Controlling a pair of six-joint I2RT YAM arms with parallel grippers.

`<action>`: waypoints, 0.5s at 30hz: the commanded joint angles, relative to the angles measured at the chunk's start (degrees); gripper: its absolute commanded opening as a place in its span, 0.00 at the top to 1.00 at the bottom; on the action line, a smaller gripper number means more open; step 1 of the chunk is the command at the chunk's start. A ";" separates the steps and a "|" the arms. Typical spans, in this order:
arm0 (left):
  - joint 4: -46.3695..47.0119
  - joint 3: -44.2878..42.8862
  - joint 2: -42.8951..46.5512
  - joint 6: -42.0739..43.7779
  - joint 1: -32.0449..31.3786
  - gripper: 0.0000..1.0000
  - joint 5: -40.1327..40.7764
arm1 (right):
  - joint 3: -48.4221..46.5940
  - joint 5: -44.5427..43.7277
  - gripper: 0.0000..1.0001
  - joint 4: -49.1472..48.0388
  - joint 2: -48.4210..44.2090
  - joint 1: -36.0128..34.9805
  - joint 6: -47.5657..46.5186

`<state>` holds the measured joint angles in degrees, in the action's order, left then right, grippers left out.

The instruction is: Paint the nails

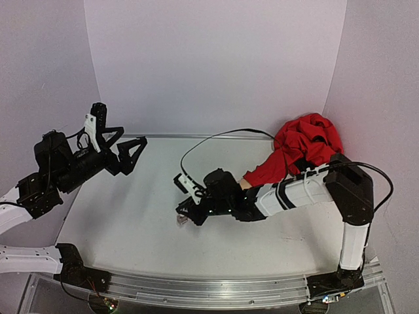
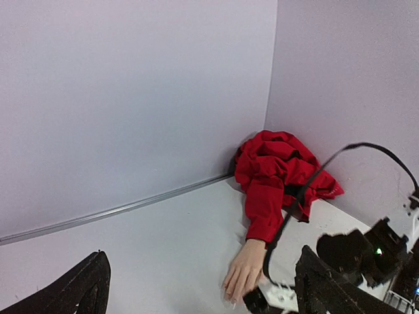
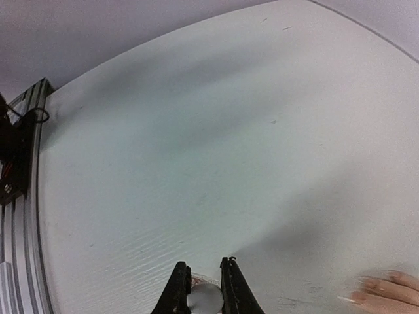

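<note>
- Nails (image 3: 370, 282): tiny and pale, on a peach hand (image 2: 245, 271) lying palm-down right of centre on the counter (image 1: 131, 216). Its red sleeve (image 1: 302, 145) is heaped far right.
- Right pincer (image 3: 203, 278) is clamped on a white-capped bottle (image 3: 205, 301) just left of the nails; its contents are hidden.
- Left pincer (image 1: 124, 145): fingers wide apart, raised far left.

I find no writing, label, brand or number that I can read in any of my three views (anything smaller is too blurred to tell).

The red sleeve (image 2: 265, 170) is soft, crumpled cloth. The mannequin hand (image 2: 245, 269) looks like smooth plastic; the table (image 3: 196, 131) is matt.
</note>
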<state>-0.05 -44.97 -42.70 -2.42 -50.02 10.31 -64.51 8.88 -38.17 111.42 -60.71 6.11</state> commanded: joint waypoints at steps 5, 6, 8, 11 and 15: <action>-2.11 -0.12 1.04 -0.27 0.36 0.01 9.45 | -7.86 5.05 1.00 -3.86 5.89 -7.56 -5.63; -2.26 -0.12 0.99 -0.49 0.36 0.01 9.82 | -8.20 5.08 1.00 -3.62 6.78 -8.18 -6.58; -2.39 -0.12 0.72 -0.78 0.36 0.01 10.28 | -8.42 5.06 1.00 -3.54 8.29 -9.24 -7.92; -2.65 -0.59 0.07 -0.91 0.41 0.01 10.31 | -8.44 5.34 0.97 -3.49 9.66 -9.64 -8.09; -2.84 -1.18 -0.90 -1.08 0.36 0.01 10.17 | -8.27 4.32 0.95 -3.03 11.06 -9.70 -8.43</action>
<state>-3.62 -44.86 -42.92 -3.05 -49.84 19.33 -71.13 13.04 -39.64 121.32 -70.50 -0.71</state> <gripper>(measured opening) 0.993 0.144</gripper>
